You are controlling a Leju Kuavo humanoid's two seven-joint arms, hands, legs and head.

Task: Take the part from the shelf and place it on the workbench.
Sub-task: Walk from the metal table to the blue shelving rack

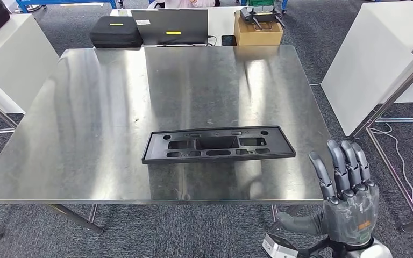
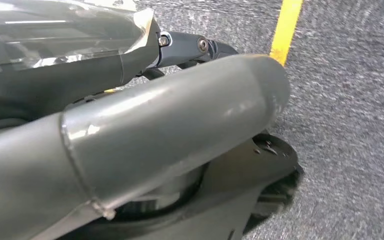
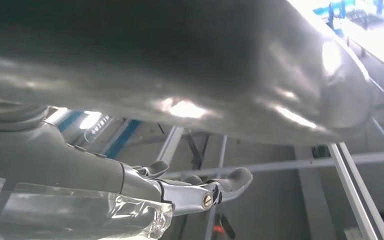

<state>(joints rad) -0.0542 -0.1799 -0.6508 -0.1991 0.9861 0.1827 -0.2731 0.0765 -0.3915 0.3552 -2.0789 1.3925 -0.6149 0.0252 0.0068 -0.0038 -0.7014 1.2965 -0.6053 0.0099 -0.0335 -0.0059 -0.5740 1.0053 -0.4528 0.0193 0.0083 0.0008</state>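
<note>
Part (image 1: 218,144), flat black slotted plastic, lies on brushed-steel workbench (image 1: 86,107); right hand (image 1: 344,188) spread, empty.

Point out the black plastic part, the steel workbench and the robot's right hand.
black plastic part (image 1: 218,144): head view, its recessed middle.
steel workbench (image 1: 97,107): head view, bare top left of the part.
right hand (image 1: 348,200): head view, back of the hand below the raised fingers.

Laptop (image 1: 170,25), black case (image 1: 115,31), cardboard box (image 1: 258,31) — beyond the table.
</note>
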